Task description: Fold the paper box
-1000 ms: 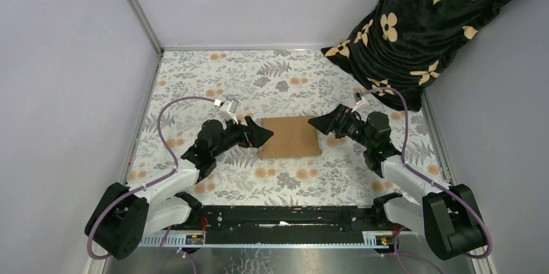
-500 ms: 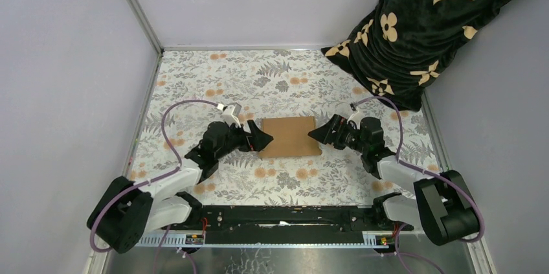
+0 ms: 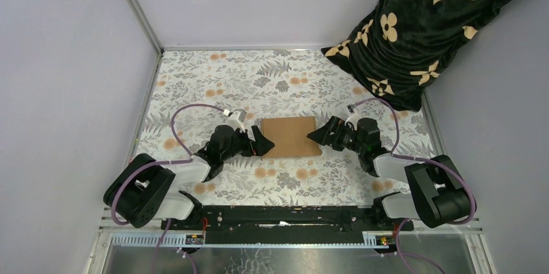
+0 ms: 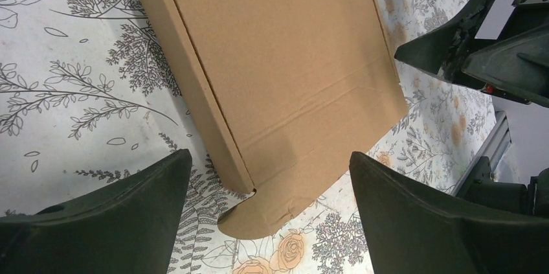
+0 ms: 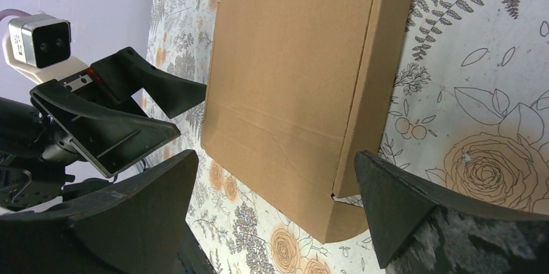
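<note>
The paper box (image 3: 289,137) lies flat and closed in the middle of my floral counter (image 3: 213,73). My left tool (image 3: 263,141) gapes wide just beside its left edge, and my right tool (image 3: 317,137) gapes wide at its right edge. Neither holds it.

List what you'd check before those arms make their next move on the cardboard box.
1. Left fingers open, holding nothing: ok.
2. Right fingers open, holding nothing: ok.
3. Paper box lying flat on the table, lid down: ok.
4. Box sits between the two sets of fingers: ok.
5. Everything tucked in: not ok, a rounded flap pokes out along the front edge.
6. Underside of the box: cannot tell, hidden.
</note>
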Robot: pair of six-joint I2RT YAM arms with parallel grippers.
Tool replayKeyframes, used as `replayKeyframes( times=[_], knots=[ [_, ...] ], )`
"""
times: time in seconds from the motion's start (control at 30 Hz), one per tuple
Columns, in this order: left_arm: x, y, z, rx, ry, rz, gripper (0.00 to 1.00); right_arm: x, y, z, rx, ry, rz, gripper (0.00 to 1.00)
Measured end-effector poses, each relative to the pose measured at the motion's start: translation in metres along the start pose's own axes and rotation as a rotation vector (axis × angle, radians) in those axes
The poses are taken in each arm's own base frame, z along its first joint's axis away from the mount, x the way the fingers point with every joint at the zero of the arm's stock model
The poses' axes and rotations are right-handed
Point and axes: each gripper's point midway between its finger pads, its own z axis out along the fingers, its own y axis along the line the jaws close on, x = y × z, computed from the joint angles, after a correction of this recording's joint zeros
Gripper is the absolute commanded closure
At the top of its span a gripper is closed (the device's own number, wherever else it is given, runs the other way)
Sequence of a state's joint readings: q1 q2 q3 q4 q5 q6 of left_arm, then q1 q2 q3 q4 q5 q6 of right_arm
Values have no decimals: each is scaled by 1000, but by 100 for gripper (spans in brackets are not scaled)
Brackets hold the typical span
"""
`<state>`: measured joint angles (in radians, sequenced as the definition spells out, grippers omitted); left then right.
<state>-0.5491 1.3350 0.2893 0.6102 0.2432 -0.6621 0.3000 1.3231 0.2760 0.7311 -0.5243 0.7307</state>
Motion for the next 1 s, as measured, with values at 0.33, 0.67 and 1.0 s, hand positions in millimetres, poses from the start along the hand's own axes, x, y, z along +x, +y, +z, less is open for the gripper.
replayKeyframes(
  times=[0.33,0.67,1.0],
  knots=[
    [4,-1,7,25,13,-3,2,2,-7,6,-4,-2,6,0],
    [-1,-11,7,69,-6,-10,2,2,-5,10,-31,-5,15,0],
    [2,-14,8,76,1,-6,1,3,-6,10,-36,-12,15,0]
  ],
)
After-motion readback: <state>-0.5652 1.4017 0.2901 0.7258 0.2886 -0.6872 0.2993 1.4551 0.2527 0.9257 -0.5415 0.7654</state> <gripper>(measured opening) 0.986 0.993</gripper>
